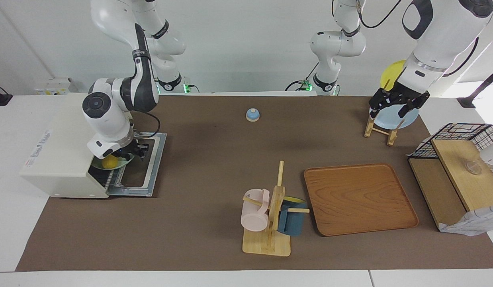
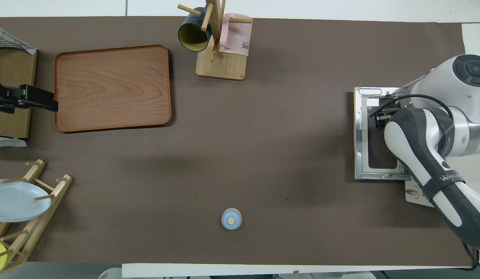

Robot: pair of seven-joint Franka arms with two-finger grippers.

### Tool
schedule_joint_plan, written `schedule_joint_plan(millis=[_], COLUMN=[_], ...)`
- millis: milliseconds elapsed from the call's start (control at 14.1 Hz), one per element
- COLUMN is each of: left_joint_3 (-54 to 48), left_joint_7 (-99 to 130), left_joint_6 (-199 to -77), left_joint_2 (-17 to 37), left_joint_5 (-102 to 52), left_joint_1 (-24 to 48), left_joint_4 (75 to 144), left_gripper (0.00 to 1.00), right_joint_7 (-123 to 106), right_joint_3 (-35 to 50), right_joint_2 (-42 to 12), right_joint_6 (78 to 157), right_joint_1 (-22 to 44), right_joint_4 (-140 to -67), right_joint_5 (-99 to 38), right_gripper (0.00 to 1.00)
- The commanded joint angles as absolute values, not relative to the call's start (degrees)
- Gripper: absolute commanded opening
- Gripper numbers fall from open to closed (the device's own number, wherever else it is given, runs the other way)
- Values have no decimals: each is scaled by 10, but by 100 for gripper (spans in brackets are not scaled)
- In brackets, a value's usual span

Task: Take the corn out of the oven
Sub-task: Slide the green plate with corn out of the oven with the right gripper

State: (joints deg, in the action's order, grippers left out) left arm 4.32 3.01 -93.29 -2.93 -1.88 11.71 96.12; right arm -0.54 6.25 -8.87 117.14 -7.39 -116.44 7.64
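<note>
The cream-white oven [image 1: 59, 159] stands at the right arm's end of the table. Its door [image 1: 154, 165] lies dropped open flat, and shows in the overhead view [image 2: 358, 135]. The yellow corn [image 1: 110, 162] lies on a pale green plate [image 1: 123, 162] at the oven's mouth, on the wire rack. My right gripper [image 1: 137, 152] is low over the open door, right beside the plate's edge; it also shows in the overhead view [image 2: 380, 118], where the arm hides the corn. My left gripper [image 1: 390, 109] waits, open and empty, high over the wire shelf.
A wooden plate rack [image 1: 380, 129] holds a light blue plate [image 2: 15, 199] and a yellow one. A wooden tray [image 1: 358, 197], a mug tree [image 1: 270, 215] with pink and blue mugs, a small blue bell [image 1: 252, 114] and a wire shelf [image 1: 453, 167] share the mat.
</note>
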Motion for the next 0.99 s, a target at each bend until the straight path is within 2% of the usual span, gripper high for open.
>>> schedule_joint_plan(millis=[0, 213, 426, 568, 710, 923], left_joint_3=[42, 42, 42, 42, 42, 42], left_joint_7=[20, 20, 20, 20, 20, 20], left_joint_6=[-925, -925, -925, -925, -925, -925], left_joint_2=[-24, -24, -24, -24, -24, -24], left_joint_5=[-28, -28, -28, -28, -28, -28], left_joint_1=[112, 112, 112, 112, 112, 112], left_joint_4=[949, 949, 949, 949, 949, 949], left_gripper=[100, 100, 100, 100, 100, 100], right_joint_7=[-44, -6, 115, 224, 333, 469], right_joint_3=[66, 66, 66, 66, 67, 72], right_joint_2=[-75, -97, -130, -195, -283, -388], right_joint_6=[1159, 1070, 1003, 947, 902, 916], right_joint_1=[-69, -7, 107, 186, 268, 351], right_joint_4=[-1173, -1085, -997, -895, -777, -653], right_joint_5=[96, 110, 110, 107, 103, 70], right_gripper=[0, 0, 0, 0, 0, 0])
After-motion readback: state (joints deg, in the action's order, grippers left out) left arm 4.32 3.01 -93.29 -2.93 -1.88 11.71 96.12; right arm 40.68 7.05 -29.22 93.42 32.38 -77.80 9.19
